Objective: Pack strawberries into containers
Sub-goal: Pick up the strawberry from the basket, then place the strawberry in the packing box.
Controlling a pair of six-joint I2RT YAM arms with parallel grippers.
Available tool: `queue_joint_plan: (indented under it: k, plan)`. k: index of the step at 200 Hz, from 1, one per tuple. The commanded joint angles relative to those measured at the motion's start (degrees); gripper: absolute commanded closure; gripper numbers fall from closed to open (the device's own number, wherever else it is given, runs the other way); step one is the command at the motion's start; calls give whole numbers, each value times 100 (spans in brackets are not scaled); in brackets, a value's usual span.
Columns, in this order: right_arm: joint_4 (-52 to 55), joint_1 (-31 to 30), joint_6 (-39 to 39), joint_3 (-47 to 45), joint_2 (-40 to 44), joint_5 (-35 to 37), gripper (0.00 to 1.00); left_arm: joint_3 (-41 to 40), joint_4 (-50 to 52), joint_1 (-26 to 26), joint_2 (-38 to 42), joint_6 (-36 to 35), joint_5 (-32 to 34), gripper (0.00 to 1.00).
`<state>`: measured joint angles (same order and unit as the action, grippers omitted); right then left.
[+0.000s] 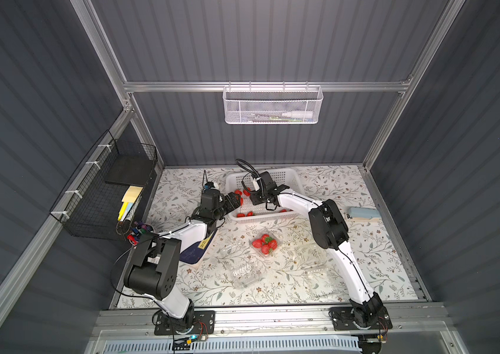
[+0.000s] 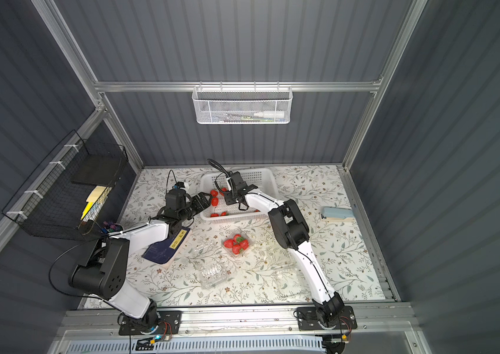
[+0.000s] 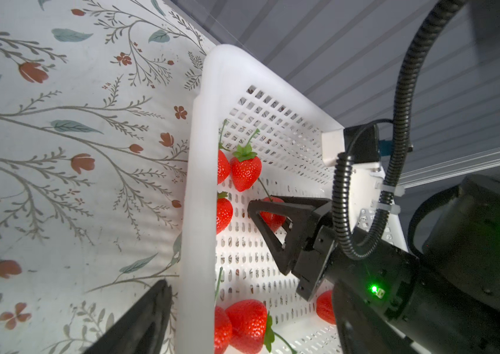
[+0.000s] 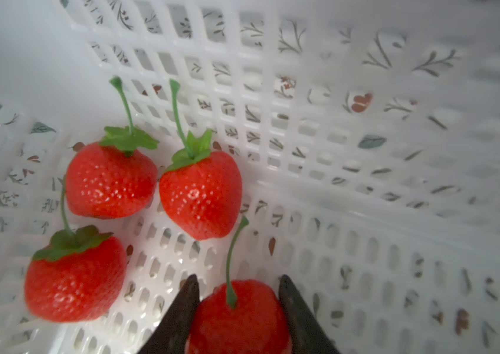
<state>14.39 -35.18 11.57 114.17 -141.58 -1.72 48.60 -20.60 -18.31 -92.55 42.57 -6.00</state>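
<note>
Here's the floral table [image 1: 349, 190] under me, with both my arms stretched toward its far side, where the white basket [image 1: 285, 175] sits. Nearer my bases lie the three clear containers. One [image 1: 279, 237] has a cluster of red strawberries [image 1: 264, 243] inside, and the other two [image 1: 244, 274] [image 1: 310, 259] look empty (clear plastic on a busy pattern, hard to read).

My left gripper [image 1: 234, 200] hangs at the basket's edge. The wrist view shows both fingers, one just outside the white wall and over the table, the other on the basket's side. The jaws stand wide apart and I see nothing between them.

My right gripper [image 4: 238, 279] is down inside the basket. Its two dark fingers are closed in against either side of one strawberry [image 4: 236, 315], whose green stem pokes up between them. I cannot tell whether that berry is off the basket floor.

Three loose berries lie just beside it on the perforated floor. Two [image 4: 110, 180] [image 4: 201, 196] are touching shoulder to shoulder near the wall. The third [image 4: 74, 275] lies a little apart from them.
</note>
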Motion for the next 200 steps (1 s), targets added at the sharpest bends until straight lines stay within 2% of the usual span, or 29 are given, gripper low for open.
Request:
queue_joint_plan:
  k: [1,66,85,100,116,149,175,192,200]
  plan:
    - [-131,66,64,-277,526,-101,74,137,126,19,193,-137,66,16]
    - [-112,143,226,-1046,1659,-623,81,207,224,13,355,-139,90,16]
    - [298,121,399,-1204,2156,-970,82,322,393,18,507,-138,184,16]
    - [344,4,503,-1706,2718,-1023,82,305,552,33,723,-72,429,14]
    - [160,-264,411,-2502,3442,-951,82,133,659,62,988,85,614,13]
    - [94,-1071,293,-3981,4538,-1283,82,-60,1053,168,1444,205,915,11]
    - [211,-1743,435,-4774,4861,-1563,82,-95,1455,277,1839,389,1360,8]
    - [238,-2081,485,-5088,4815,-1574,82,-164,1654,361,2120,533,1558,6]
    - [237,-2192,506,-5189,4749,-1819,83,-200,1709,411,2251,580,1609,5]
